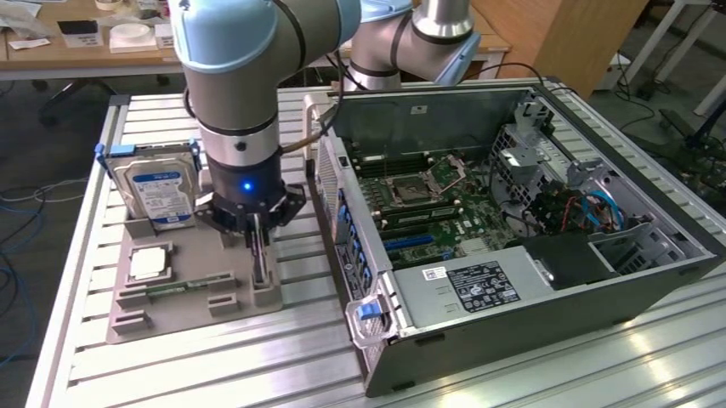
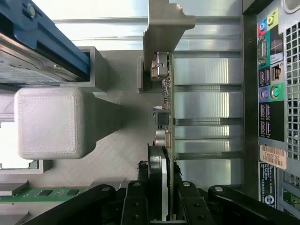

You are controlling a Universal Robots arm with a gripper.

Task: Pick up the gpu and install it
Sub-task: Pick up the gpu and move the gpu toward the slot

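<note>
The gpu (image 1: 262, 259) stands on edge in the slotted posts of a grey fixture tray (image 1: 195, 252), to the exterior view's left of the open computer case (image 1: 590, 280). My gripper (image 1: 258, 231) reaches straight down onto its upper edge. In the wrist view the gpu (image 2: 167, 105) appears edge-on, a thin green board with small components and a silver end bracket (image 2: 164, 23). My gripper (image 2: 167, 190) has a black finger on each side of the board, pressed against it. The case lies on its side with the motherboard (image 1: 420, 204) exposed.
On the same tray are a hard drive (image 1: 159, 187) with a blue-white label, a square processor (image 1: 150, 263) and a narrow green memory stick (image 1: 170, 289). A grey tray post (image 2: 51, 122) stands close beside the card. The case's rear panel (image 2: 272, 93) is right next to the tray.
</note>
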